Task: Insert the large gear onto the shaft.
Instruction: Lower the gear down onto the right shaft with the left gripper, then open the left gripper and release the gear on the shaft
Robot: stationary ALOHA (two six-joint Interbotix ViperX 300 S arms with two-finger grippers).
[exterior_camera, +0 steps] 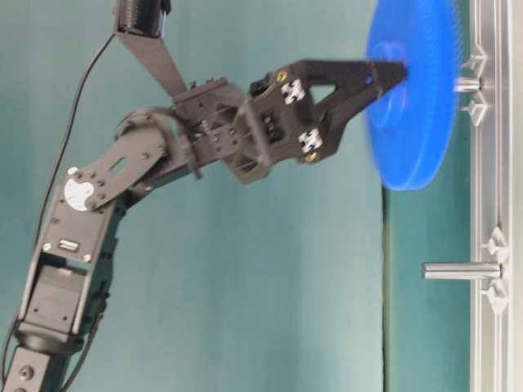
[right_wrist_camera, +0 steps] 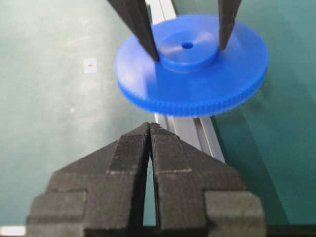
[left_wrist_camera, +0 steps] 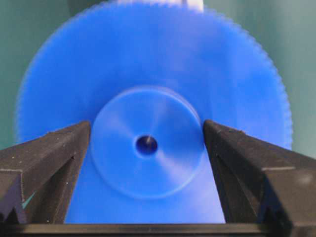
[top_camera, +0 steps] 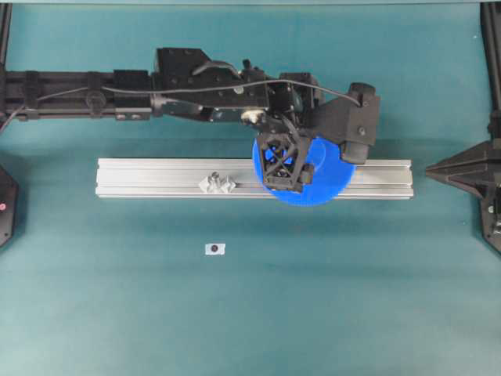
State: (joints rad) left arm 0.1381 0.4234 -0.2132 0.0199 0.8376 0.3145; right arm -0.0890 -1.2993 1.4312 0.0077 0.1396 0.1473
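Observation:
The large gear (top_camera: 329, 184), a blue toothed disc with a raised hub, hangs over the aluminium rail (top_camera: 156, 176) and looks motion-blurred (exterior_camera: 409, 139) (left_wrist_camera: 148, 59). My left gripper (top_camera: 286, 178) (exterior_camera: 391, 77) holds it up, its fingertips (left_wrist_camera: 74, 148) pressing on either side of the hub. The centre hole (left_wrist_camera: 147, 144) looks dark. A short stretch of the shaft (exterior_camera: 467, 83) shows between gear and rail; the rest is hidden. My right gripper (right_wrist_camera: 149, 126) (top_camera: 430, 168) is shut and empty, right of the gear (right_wrist_camera: 197, 94).
A second pin, the stub on clear diamond pieces (top_camera: 217, 182) (exterior_camera: 462, 270), stands on the rail left of the gear. A small white marker (top_camera: 214, 248) (right_wrist_camera: 90, 64) lies on the teal mat in front of the rail.

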